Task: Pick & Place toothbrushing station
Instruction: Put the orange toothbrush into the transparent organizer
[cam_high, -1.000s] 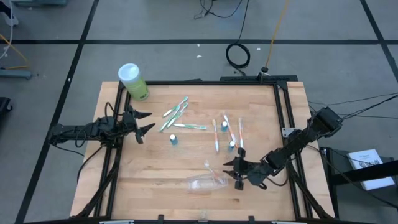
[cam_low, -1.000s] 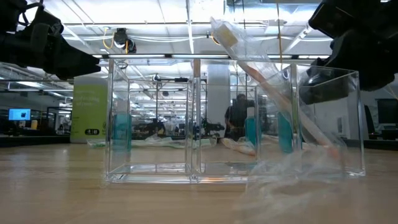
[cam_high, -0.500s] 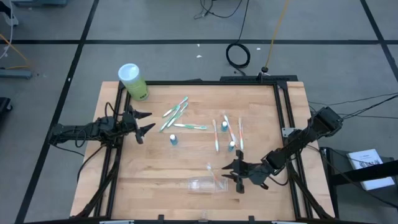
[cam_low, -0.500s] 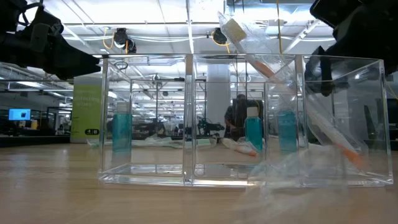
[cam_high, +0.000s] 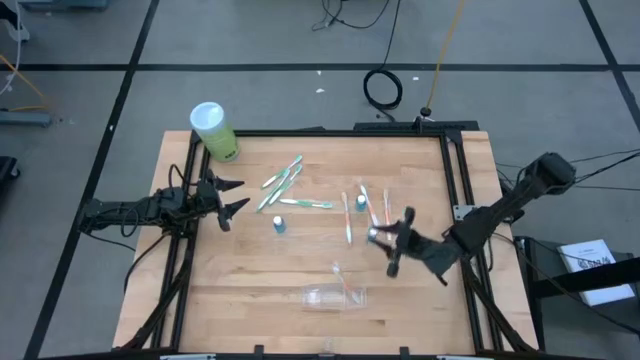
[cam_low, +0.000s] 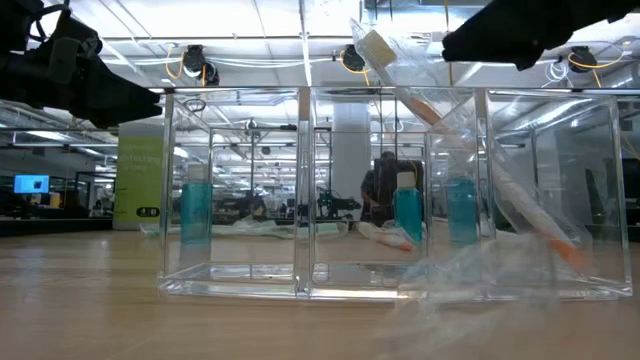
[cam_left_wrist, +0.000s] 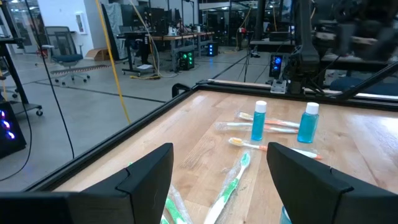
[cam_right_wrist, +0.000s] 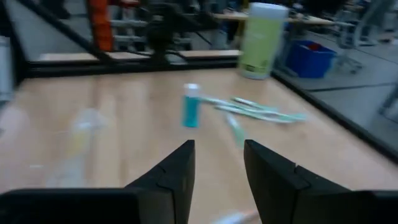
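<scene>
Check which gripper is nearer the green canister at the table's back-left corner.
Left. The left gripper sits just in front of the green canister, open and empty. The right gripper is across the table by the pink toothbrushes.

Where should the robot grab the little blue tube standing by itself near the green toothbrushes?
Probably the blue tube is best gripped around its blue body, below the white cap, coming straight down from above. It stands upright and apart from the green toothbrushes, leaving room on both sides.
</scene>
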